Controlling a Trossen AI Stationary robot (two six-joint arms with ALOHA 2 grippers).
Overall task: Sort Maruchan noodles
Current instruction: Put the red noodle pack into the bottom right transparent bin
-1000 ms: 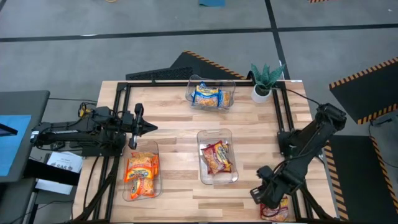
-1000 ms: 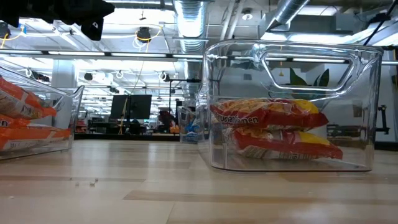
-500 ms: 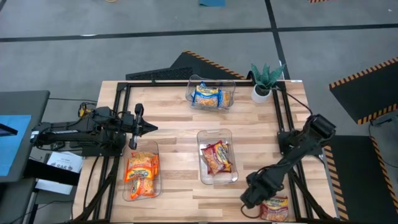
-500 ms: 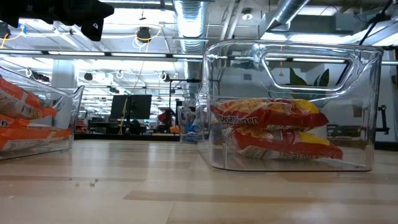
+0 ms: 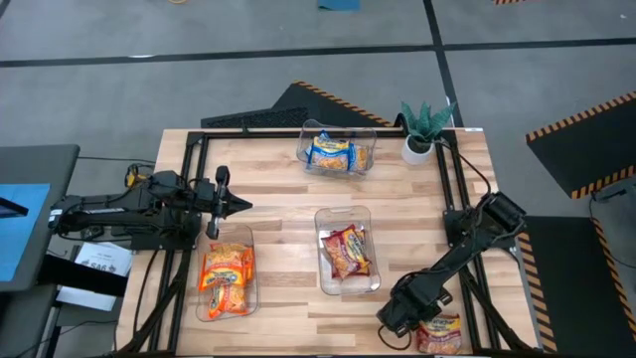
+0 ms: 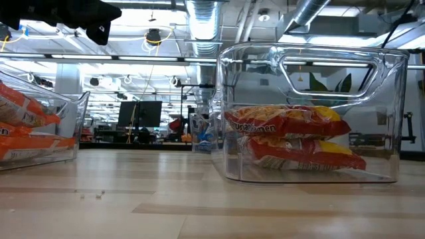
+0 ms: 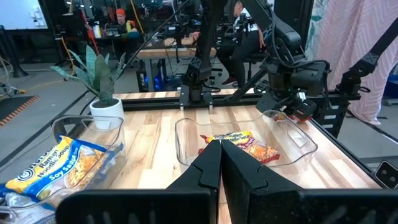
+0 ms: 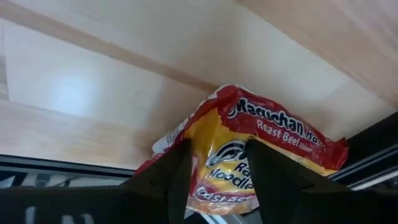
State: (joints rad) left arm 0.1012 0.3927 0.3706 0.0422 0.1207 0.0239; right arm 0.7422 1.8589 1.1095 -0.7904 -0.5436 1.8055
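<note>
**Right gripper low over a stray packet at the table's near edge**

From where I stood, the wooden table held three clear bins. In the overhead picture the bin at upper centre carried a blue-and-yellow packet, and the small potted plant stood just to its right. The middle bin held the darker red-orange packets; the level view across the table showed them stacked flat inside it. The bin at lower left held the bright orange packets.

One more packet, a red-and-yellow roast beef packet, lay outside any bin at the lower right of the overhead frame, on the table's edge by the black frame rail. The right gripper sat at the packet's left end. Its own camera showed the two dark fingers spread apart with the packet between them. Whether the fingers actually pressed the wrapper I could not tell.

The left gripper waited at the left middle of the overhead frame, above the orange bin, with its fingers pressed together on nothing.
</note>
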